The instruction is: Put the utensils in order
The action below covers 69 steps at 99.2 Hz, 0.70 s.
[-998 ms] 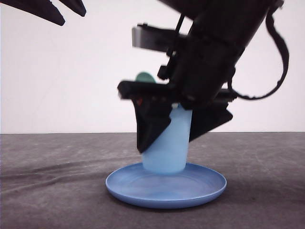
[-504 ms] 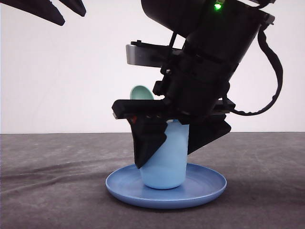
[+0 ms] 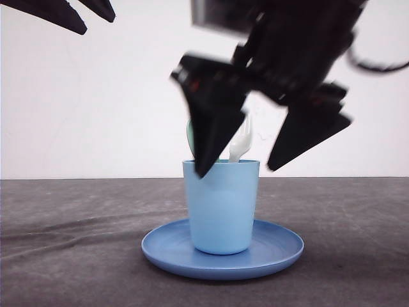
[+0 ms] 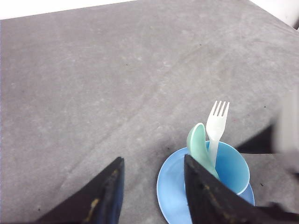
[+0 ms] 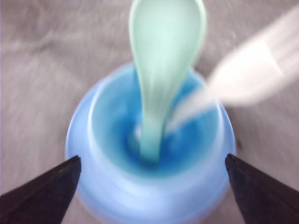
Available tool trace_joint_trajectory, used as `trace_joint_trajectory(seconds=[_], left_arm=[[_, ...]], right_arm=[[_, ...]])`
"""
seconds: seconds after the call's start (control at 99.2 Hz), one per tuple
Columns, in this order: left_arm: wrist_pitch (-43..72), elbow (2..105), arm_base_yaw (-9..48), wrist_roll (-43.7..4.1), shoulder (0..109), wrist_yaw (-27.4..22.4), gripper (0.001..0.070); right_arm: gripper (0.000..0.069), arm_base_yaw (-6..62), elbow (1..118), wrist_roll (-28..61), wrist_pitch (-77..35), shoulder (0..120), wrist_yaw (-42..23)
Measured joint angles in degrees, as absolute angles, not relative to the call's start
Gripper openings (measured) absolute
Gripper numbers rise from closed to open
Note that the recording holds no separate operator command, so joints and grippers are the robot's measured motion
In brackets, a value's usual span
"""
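Fork [image 4: 217,122] and spoon [image 4: 200,148] both stand in cup [image 3: 221,206]. Right pincer [image 3: 246,167] spread, empty, above rim at 12 o'clock; lift straight, avoid clipping handles.

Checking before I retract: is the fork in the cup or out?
In. The fork stands handle-down in the cup beside the spoon, tines up.

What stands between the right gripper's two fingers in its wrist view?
The cup, holding the spoon and fork, sits between the open right gripper fingers.
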State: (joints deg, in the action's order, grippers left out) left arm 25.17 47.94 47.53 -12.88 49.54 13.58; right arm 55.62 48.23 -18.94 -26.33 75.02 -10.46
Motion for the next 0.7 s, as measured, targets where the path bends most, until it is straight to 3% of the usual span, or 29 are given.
trace_joint_trajectory(seconds=[0.212, 0.474, 0.696], left_arm=[[25.1, 47.9, 47.5, -12.9, 49.5, 13.6, 0.0233], [25.1, 47.9, 47.5, -12.9, 49.5, 13.6, 0.0233], [25.0, 47.9, 47.5, -14.3, 49.5, 13.6, 0.0233]], right_arm=[[0.0622, 56.2, 48.2, -19.6, -30.0, 62.5, -12.1], [0.0622, 55.9, 48.3, -18.5, -27.8, 49.6, -26.2], [0.0622, 55.1, 48.3, -17.3, -26.1, 45.8, -27.2]])
